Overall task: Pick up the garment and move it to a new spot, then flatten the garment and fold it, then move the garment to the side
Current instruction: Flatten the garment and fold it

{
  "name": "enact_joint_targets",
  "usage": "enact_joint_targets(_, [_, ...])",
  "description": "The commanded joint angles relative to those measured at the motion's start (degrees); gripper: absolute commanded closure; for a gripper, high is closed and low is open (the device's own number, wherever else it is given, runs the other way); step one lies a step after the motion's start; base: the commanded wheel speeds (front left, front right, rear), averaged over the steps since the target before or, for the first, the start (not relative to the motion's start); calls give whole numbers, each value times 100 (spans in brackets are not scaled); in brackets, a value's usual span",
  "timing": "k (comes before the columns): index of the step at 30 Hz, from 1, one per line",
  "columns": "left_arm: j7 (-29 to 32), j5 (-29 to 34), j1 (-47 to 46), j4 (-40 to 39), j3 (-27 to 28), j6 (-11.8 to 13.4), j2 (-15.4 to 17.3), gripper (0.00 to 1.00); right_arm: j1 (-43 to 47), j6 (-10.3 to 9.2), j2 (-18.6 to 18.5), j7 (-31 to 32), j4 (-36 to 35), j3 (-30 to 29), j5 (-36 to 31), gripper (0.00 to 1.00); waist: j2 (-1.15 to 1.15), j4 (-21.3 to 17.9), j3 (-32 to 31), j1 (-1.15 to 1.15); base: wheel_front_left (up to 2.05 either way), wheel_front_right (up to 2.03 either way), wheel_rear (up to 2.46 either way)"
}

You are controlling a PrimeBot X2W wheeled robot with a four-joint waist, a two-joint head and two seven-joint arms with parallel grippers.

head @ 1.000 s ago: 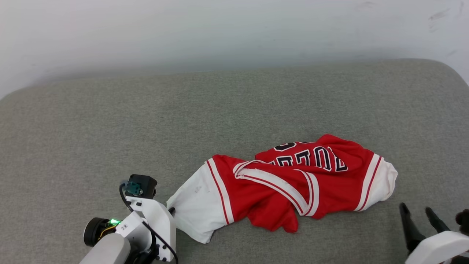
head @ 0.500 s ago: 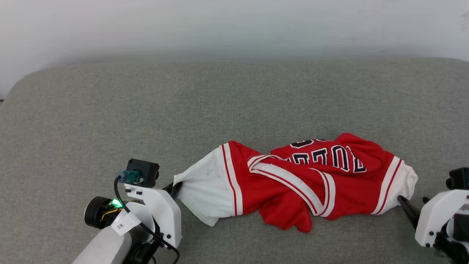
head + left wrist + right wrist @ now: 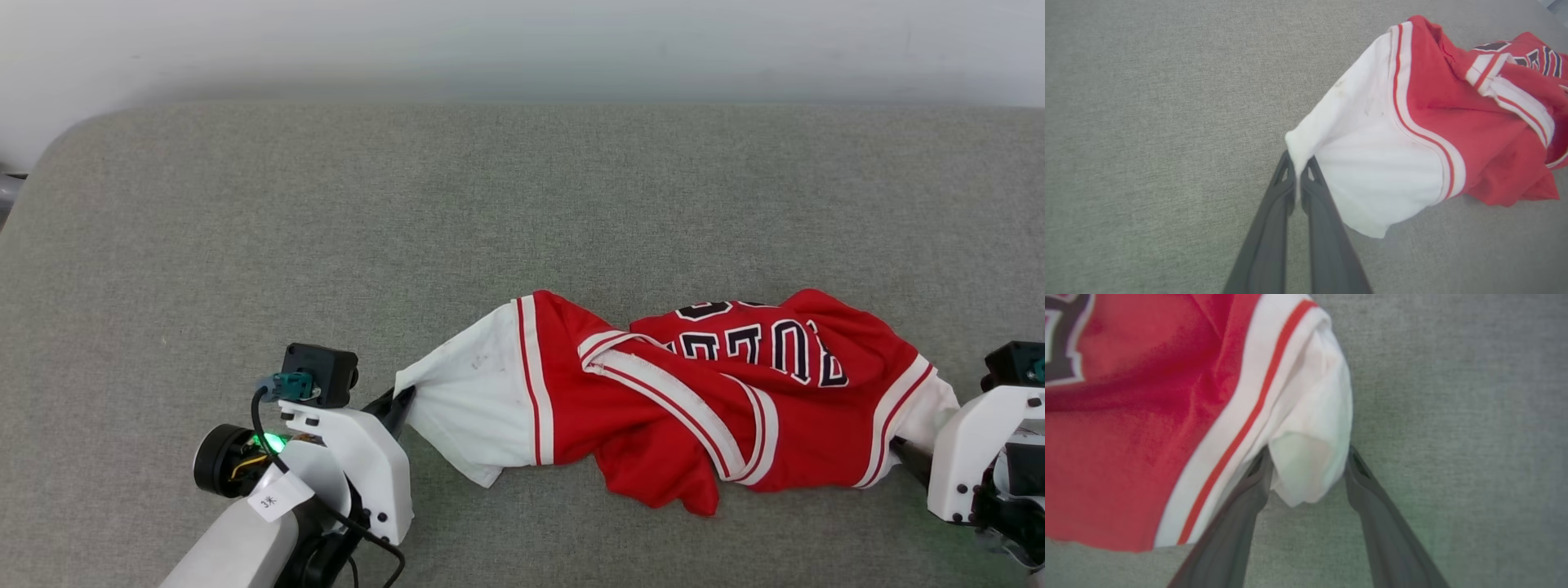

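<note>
The red jersey [image 3: 653,408] lies bunched and twisted on the grey fabric worktop [image 3: 490,204], low in the head view toward 5 o'clock. At 7 o'clock the left claw [image 3: 398,407] is pinched tight on the tip of the white sleeve at the jersey's 9 o'clock end. At 4 o'clock the right claw [image 3: 1306,465] has its jaws apart, straddling the end of the other white sleeve without squeezing it. The step in hand looks like securing this second hold before lifting. The right claw should probably close deep enough to catch both layers of the sleeve, not just the hem. It should stay just clear of the worktop's cloth. Then raise both claws evenly, drawing apart toward 9 and 3 o'clock, so the twist in the striped trim [image 3: 678,400] can fall out.
</note>
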Motion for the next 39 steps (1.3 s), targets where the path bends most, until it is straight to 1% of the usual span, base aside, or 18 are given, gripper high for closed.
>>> enact_joint_targets(1, [-55,-28,-6,4,24,18,-18,100,156,0,172,172,267,218,83,100,0,3,-7,0,0,0,0])
enact_joint_targets(5, [-140,-43,-3,3,72,26,3,100,-69,-3,-30,-14,42,235,187,100,0,-18,-53,0,0,0,0])
enact_joint_targets(6, [-140,-43,-3,3,72,26,3,100,-69,-3,-30,-14,42,235,187,100,0,-18,-53,0,0,0,0])
enact_joint_targets(11, [-390,-5,-36,-63,231,101,61,100,-280,-3,-215,-291,-511,55,251,100,0,-64,-194,0,0,0,0])
enact_joint_targets(16, [-576,6,-200,-108,439,161,152,100,-381,-3,-298,-269,-1059,-153,132,100,0,-113,-382,0,0,0,0])
enact_joint_targets(18, [-662,-14,-337,-106,578,189,194,100,-498,-3,-275,-282,-1265,-223,39,100,0,-141,-447,0,0,0,0])
enact_joint_targets(20, [-732,-70,-531,-63,702,157,204,100,-590,-4,-294,-213,-1378,-256,-99,100,0,-159,-496,0,0,0,0])
enact_joint_targets(25, [-932,-74,-1206,222,964,51,276,100,-1187,-4,-197,-119,-1440,-292,-363,100,0,-232,-514,0,0,0,0])
enact_joint_targets(30, [-1176,-86,-2197,764,1104,-169,163,100,-2054,-4,-187,-171,-1314,-181,-523,100,0,-228,-302,0,0,0,0])
enact_joint_targets(34, [-1390,-114,-3088,1374,1247,-316,69,100,-2904,-4,-181,-363,-1093,-112,-601,100,0,-215,-27,0,0,0,0])
enact_joint_targets(39, [-1728,6,-4291,2048,1366,-477,67,100,-4087,-4,-219,-858,-740,-79,-859,100,0,-205,416,0,0,0,0])
